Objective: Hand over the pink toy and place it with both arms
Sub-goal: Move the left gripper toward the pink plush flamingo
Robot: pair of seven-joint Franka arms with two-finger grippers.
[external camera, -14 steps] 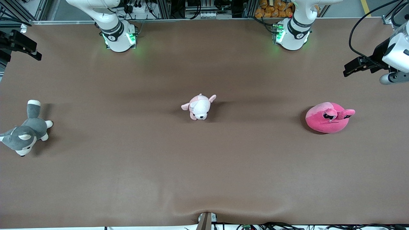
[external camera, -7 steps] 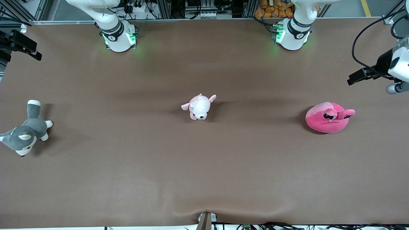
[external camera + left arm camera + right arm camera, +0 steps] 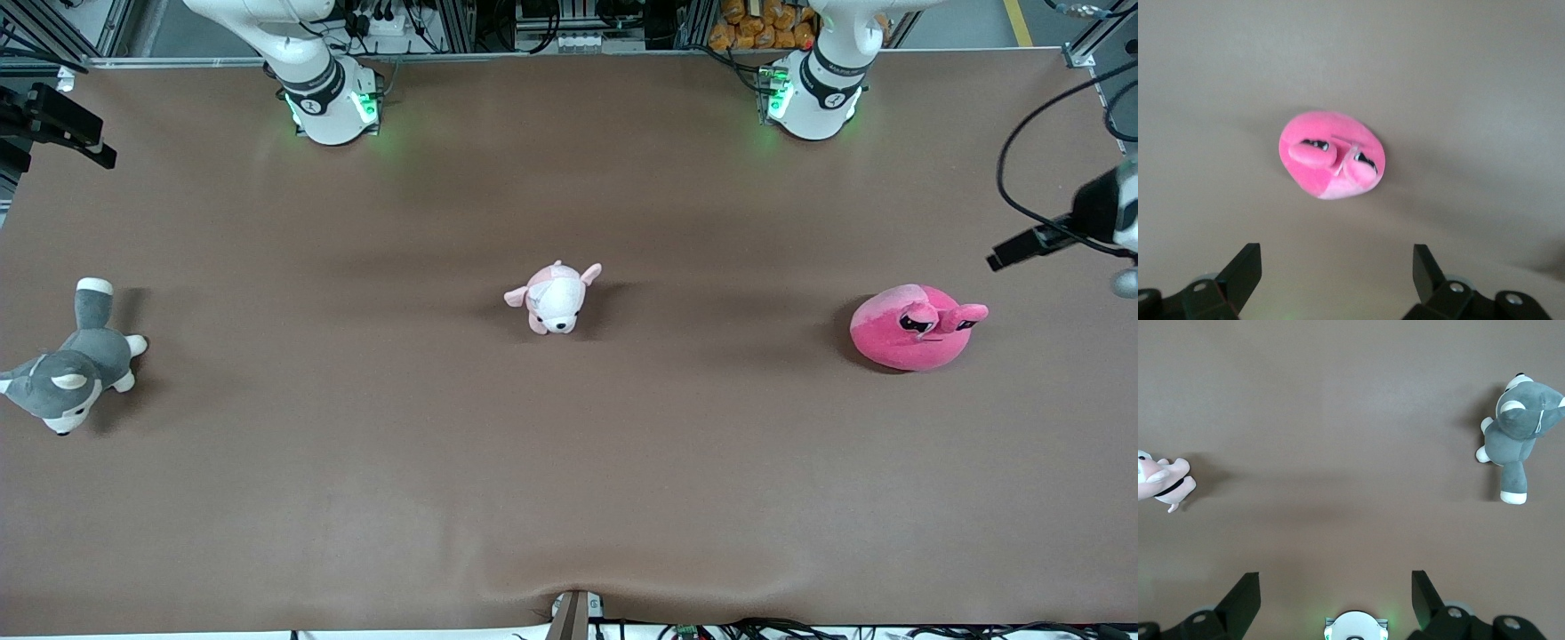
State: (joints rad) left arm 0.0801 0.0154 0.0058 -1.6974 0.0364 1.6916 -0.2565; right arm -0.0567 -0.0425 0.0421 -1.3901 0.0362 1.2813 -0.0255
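Only the left arm has shifted since a second ago; its black gripper (image 3: 1031,249), which stood up toward the bases' edge at the left arm's end of the table, has swung lower in the front view and partly out at that view's edge, so that it now hangs in the air close to the pink toy (image 3: 911,326), though not yet squarely over it; nothing else has budged.

That toy lies on the brown table (image 3: 569,462) at the left arm's end, untouched, eyes and snout turned up; from the left wrist view it sits ahead of the gripper (image 3: 1337,273), between the lines of the two black fingers (image 3: 1241,273), which are spread wide with nothing between them; I'd judge this to be the approach before the first pick, with grasp, handover and placing all yet to come; the arm will need to centre over the plump body and come down before closing.

Out from there, the small pale puppy (image 3: 556,298) rests mid-table and the grey husky (image 3: 71,373) lies at the right arm's end, both where they were; the right gripper (image 3: 1335,600) waits high over the table near its base, fingers spread and empty, unmoved.
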